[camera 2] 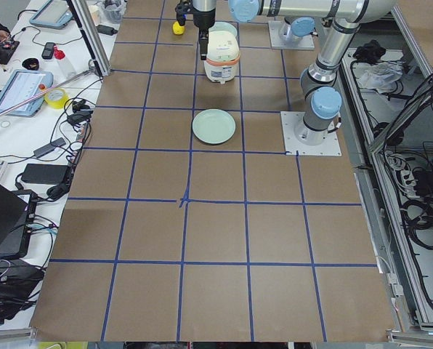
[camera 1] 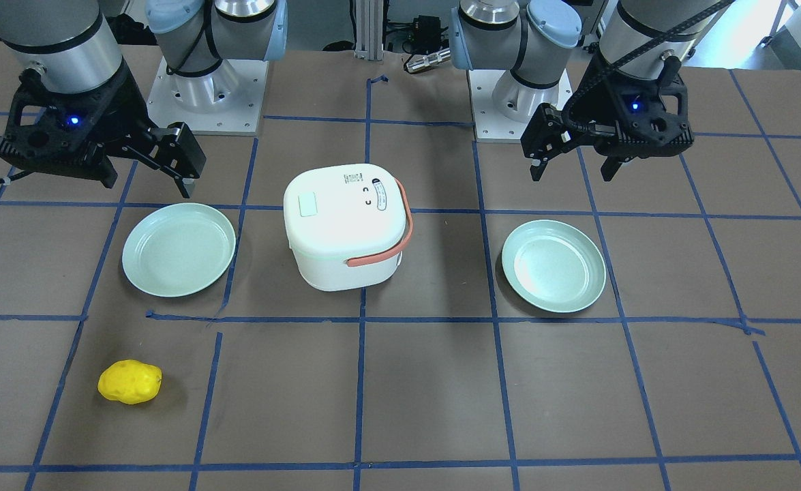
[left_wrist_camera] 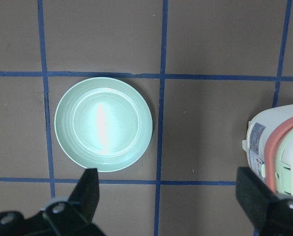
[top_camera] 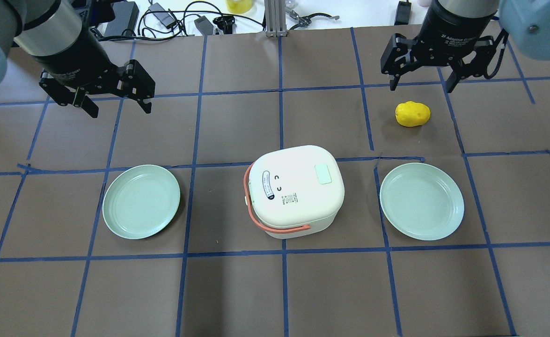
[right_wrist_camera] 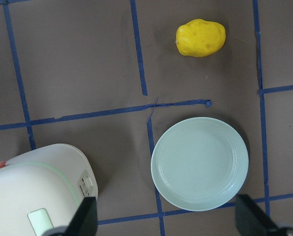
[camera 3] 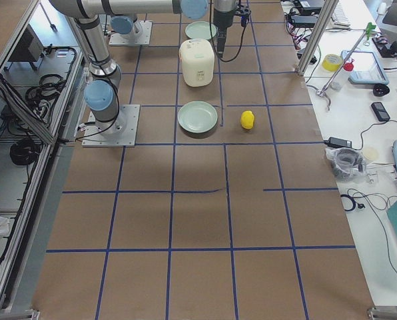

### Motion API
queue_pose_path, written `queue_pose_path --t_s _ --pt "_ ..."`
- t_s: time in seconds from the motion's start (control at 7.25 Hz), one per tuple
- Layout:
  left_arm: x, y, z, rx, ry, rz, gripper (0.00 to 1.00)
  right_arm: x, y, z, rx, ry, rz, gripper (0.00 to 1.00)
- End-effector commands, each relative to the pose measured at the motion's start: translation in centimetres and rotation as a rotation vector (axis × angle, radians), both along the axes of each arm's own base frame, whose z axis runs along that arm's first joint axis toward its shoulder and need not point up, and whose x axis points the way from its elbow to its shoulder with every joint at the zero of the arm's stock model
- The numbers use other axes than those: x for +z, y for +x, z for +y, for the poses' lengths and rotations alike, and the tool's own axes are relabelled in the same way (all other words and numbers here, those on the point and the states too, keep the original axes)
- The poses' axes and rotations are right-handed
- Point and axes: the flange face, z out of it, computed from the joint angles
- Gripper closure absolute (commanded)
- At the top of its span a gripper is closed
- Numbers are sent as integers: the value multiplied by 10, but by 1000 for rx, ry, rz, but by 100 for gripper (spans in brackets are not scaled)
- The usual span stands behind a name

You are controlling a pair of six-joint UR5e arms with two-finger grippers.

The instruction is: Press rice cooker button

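The white rice cooker [top_camera: 293, 196] with a salmon handle stands at the table's middle, lid shut. A pale green square button [top_camera: 324, 174] sits on its lid and also shows in the front view [camera 1: 307, 204]. My left gripper [top_camera: 118, 107] is open and empty, hovering above the table, beyond and to the left of the cooker. My right gripper [top_camera: 421, 86] is open and empty, hovering beyond and to the right of the cooker. The left wrist view shows the cooker's edge [left_wrist_camera: 279, 147]. The right wrist view shows its lid corner [right_wrist_camera: 38, 187] and button [right_wrist_camera: 41, 220].
A pale green plate [top_camera: 141, 201] lies left of the cooker and another [top_camera: 421, 201] lies right of it. A yellow potato-like object [top_camera: 412, 113] lies just below my right gripper in the overhead view. Cables and gear sit beyond the table's far edge.
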Motion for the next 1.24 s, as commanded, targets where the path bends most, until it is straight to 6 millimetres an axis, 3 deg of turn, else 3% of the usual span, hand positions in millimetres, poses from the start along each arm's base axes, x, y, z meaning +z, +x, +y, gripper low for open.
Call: queue_pose_path --t_s 0.0,1.1 --pt "0 0 0 1 0 0 0 -1 0 1 0 8 1 0" --pt "0 0 0 0 0 0 0 8 4 8 -5 10 -7 0"
